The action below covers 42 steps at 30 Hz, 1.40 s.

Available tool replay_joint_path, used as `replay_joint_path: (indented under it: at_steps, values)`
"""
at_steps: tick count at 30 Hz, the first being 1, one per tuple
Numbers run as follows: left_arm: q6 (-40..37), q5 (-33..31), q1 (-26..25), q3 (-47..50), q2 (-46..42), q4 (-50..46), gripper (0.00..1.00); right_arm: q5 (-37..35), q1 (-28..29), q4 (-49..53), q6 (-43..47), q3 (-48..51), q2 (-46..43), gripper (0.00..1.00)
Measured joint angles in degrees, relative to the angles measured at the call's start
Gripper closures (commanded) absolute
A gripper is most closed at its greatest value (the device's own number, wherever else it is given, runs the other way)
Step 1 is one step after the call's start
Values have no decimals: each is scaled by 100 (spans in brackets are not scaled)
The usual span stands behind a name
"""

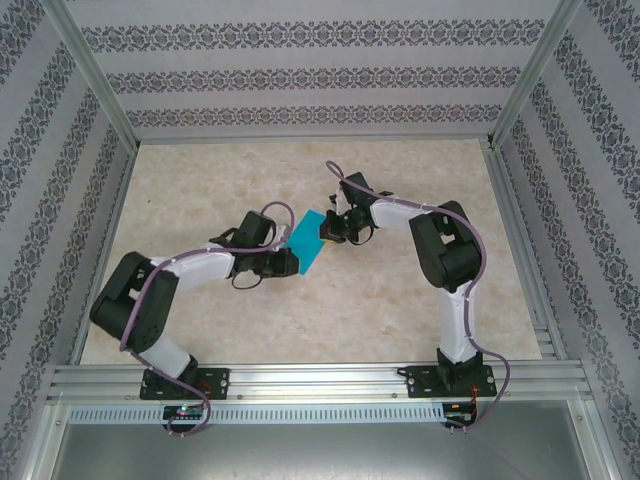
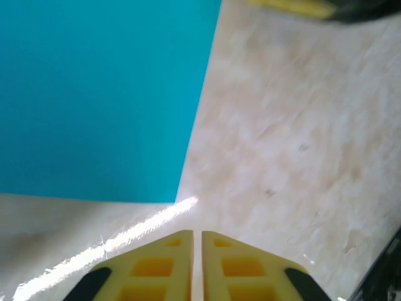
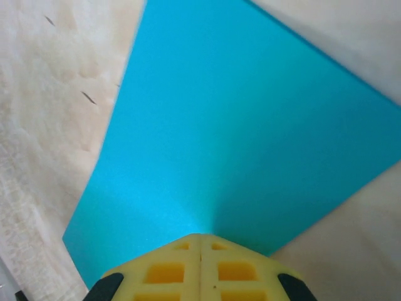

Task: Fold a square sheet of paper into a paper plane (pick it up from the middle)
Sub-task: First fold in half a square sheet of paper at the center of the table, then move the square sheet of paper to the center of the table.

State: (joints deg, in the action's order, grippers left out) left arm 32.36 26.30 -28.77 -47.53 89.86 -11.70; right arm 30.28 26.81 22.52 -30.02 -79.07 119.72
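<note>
The square sheet of paper is turquoise-blue and hangs tilted above the middle of the table, between the two arms. My right gripper is shut on its edge; in the right wrist view the yellow fingertips pinch the sheet, which bends upward from the grip. My left gripper is just left of the sheet. In the left wrist view its fingers stand a narrow slit apart with nothing between them, and the sheet has its corner just ahead of them, not touching.
The beige marbled tabletop stretches all around the arms. Aluminium rails run along the near edge, and patterned walls with metal posts close the back and sides. A yellow finger of the right gripper shows at the top of the left wrist view.
</note>
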Motion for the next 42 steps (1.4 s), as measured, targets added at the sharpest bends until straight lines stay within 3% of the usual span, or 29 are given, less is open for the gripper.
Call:
replay_joint_path:
  at_steps: [5,8,16,22,35,38,42]
  values:
    - [374,-828,437,-280,-662,-258,57,-566,514,179,-7,-372,-321,88]
    - [581,-1276,809,-227,-817,-479,41,-828,916,269,-48,-603,-299,87]
    - [964,-1934,1296,155,-957,-933,1,-1038,1513,605,-136,-1241,433,87]
    - [977,-1895,1482,195,-957,-964,0,-1071,1515,1036,155,-1233,581,86]
    - [907,-1259,1491,197,-957,-890,0,-632,1377,1891,2214,-275,-120,82]
    - [911,-999,1488,234,-957,-761,0,-621,1276,1770,2118,-9,-531,79]
    - [977,-682,1440,326,-927,-643,5,-826,1119,1088,1296,319,-1099,81]
